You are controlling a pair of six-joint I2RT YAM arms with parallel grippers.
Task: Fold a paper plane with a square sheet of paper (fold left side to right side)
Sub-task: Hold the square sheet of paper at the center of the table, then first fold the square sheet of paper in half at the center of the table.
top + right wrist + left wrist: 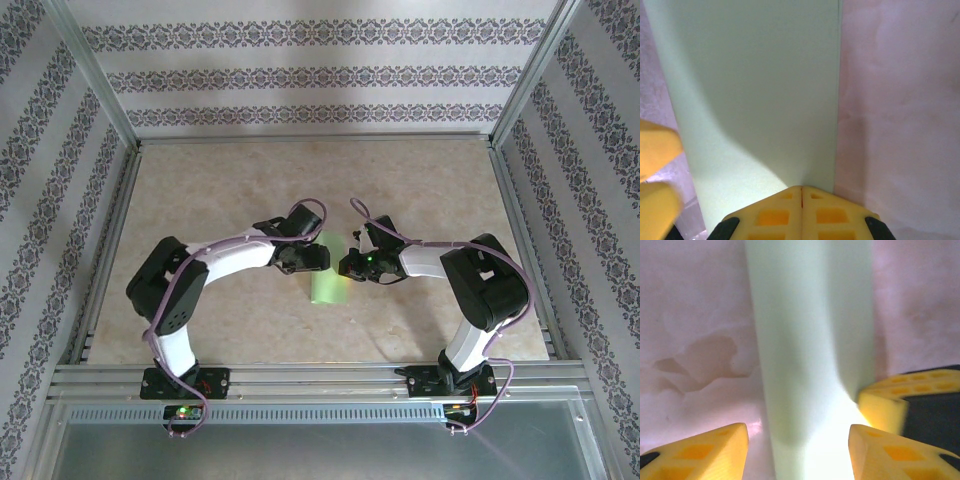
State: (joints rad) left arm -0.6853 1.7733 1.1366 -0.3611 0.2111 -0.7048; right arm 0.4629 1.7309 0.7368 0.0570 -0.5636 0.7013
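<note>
- light-green sheet of paper (328,288) lies on the table (230,190) between my two grippers, near the middle of the surface. from above it reads as a narrow band, longer than wide, running away from my bases.
- my left gripper (320,262) reaches in from the left over the band's left edge. my right gripper (346,268) reaches in from the right, just beside its right edge. the two heads sit close together with the paper between them.
- from my left wrist the sheet of paper (810,340) runs straight up the middle of the view, brighter on its left part and shaded on its right.
- my left gripper (797,455) has its jaws apart, one yellow fingertip (715,450) on each side of the band. bare table shows between the left tip and the paper, and nothing is pinched there.
- in that same view a yellow finger of my right gripper (887,397) meets the band's right edge.
- from my right wrist, my right gripper (801,192) has its jaws closed, with the pads tight together and just a thin seam between them. the tips rest on the sheet of paper (755,90) close to its straight right edge. whether any paper is caught between them i cannot tell.
- blurred yellow fingers of my left gripper (657,170) show at the left of that view, by the paper's other edge.
</note>
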